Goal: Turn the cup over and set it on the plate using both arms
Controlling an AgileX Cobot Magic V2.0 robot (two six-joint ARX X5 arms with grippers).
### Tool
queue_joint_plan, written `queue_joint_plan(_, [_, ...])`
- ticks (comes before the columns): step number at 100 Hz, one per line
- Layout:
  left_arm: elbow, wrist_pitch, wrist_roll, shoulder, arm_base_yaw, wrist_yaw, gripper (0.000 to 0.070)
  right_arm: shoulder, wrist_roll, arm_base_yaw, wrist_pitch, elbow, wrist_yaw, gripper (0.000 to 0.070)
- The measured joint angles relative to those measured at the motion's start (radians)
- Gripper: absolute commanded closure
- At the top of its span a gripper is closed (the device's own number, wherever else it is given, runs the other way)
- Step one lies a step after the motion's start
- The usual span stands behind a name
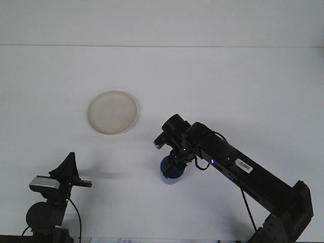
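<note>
Two arms over a white table (pixel 243 81): right gripper (pixel 171 164) clamped on the blue cup (pixel 169 171), right of the plate (pixel 112 112); left gripper (pixel 68 169) apart, jaw state indiscernible.

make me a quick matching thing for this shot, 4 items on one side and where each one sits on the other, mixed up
Items:
1. plate
2. blue cup
3. left tool
4. right tool

Places:
A. low in the left corner, away from everything
B. upper left of the white table, nothing on it
C. near the centre, directly over the cup
D. near the centre, under the right arm's end

Pairs: 1-B, 2-D, 3-A, 4-C
</note>
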Motion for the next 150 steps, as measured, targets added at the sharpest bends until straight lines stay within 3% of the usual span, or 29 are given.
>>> queue_joint_plan(10, [0.000,0.000,0.000,0.000,0.000,0.000,0.0688,0.004,0.002,0.001,0.013,0.000,0.001,0.0656])
queue_joint_plan(23, [0.000,0.000,0.000,0.000,0.000,0.000,0.0688,0.004,0.002,0.003,0.023,0.000,-0.002,0.0382])
queue_joint_plan(28, [0.000,0.000,0.000,0.000,0.000,0.000,0.0688,0.004,0.002,0.003,0.023,0.000,-0.002,0.0331])
queue_joint_plan(77, [0.000,0.000,0.000,0.000,0.000,0.000,0.0688,-0.060,-0.005,-0.051,0.035,0.015,-0.028,0.0328])
queue_joint_plan(88, [0.000,0.000,0.000,0.000,0.000,0.000,0.0688,-0.164,-0.013,-0.124,0.061,0.026,-0.063,0.0328])
queue_joint_plan(113, [0.000,0.000,0.000,0.000,0.000,0.000,0.0688,-0.410,-0.036,-0.390,0.165,0.024,-0.037,0.0328])
queue_joint_plan(130, [0.000,0.001,0.000,0.000,0.000,0.000,0.0688,-0.637,-0.035,-0.564,0.303,-0.107,0.032,0.0328])
queue_joint_plan(150, [0.000,0.005,0.000,0.000,0.000,0.000,0.0688,-0.951,0.010,-0.663,0.514,-0.413,0.075,0.0328])
